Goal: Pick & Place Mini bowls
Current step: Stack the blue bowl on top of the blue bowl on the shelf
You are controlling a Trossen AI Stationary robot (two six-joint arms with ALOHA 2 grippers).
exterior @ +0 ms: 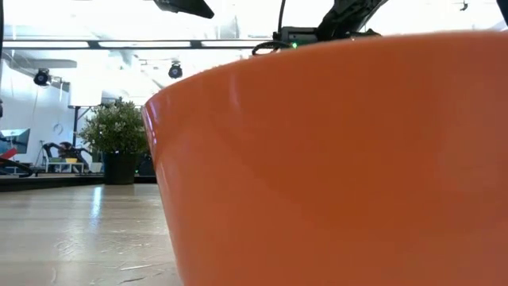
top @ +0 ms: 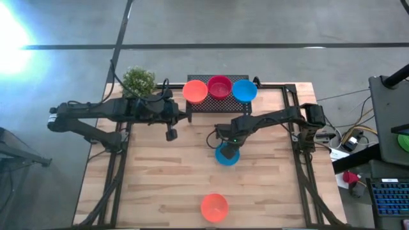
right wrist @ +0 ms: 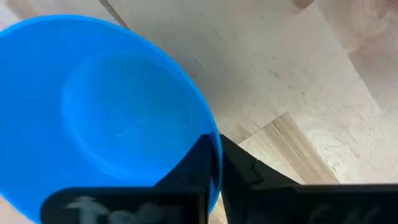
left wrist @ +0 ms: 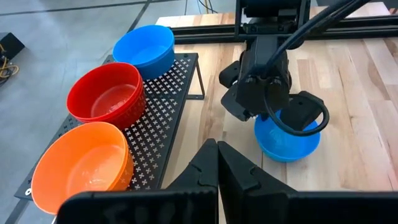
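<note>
Wooden table [top: 160, 185], right claw [right wrist: 216, 163] clamped on blue bowl [right wrist: 99, 106] rim.

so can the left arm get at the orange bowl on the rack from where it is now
Probably yes. The left hand is shut and empty beside the rack, and the orange bowl sits at the near end with nothing between them.

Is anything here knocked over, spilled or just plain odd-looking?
Nothing is tipped or spilled. One oddity: an orange bowl sits alone at the table's near edge, right against the low camera, filling its view. The other bowls are upright.
</note>
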